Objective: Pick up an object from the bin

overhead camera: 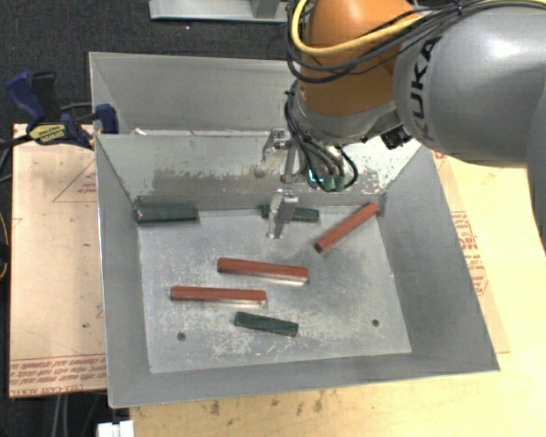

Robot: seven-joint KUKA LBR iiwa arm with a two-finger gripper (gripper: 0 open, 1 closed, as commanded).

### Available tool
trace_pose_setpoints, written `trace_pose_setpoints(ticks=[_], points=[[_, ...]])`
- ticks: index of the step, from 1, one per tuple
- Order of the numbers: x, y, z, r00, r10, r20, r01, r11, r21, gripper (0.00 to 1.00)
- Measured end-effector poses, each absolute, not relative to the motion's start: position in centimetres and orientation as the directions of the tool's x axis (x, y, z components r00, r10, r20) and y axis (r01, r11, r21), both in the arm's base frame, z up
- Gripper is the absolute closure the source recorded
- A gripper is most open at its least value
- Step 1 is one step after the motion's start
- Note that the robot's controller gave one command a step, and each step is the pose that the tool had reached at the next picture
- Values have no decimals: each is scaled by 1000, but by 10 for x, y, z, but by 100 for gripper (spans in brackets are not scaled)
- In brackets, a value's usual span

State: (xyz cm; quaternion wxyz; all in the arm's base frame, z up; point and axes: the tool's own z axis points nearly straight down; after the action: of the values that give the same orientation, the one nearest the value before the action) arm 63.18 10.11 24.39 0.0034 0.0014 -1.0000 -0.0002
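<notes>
My gripper [278, 218] hangs below the arm over the back middle of the bin floor. Its tip stands right at the left end of a short dark green bar [304, 214] that lies flat near the back wall. Whether it touches that bar I cannot tell. A red-brown bar [348, 227] lies tilted just to the right of the green one. Another red-brown bar [262, 269] lies in front of the gripper, near the bin's middle.
A longer dark green bar [166, 212] lies at the back left by the wall. Toward the front lie a third red-brown bar [217, 294] and a small dark green bar [266, 324]. The arm and its orange cover hang over the bin's back right.
</notes>
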Motion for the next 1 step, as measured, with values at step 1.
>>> trace_pose_setpoints(ticks=[1], points=[[633, 101, 249, -1000, -1, -2, -1, 1000, 1, 0]])
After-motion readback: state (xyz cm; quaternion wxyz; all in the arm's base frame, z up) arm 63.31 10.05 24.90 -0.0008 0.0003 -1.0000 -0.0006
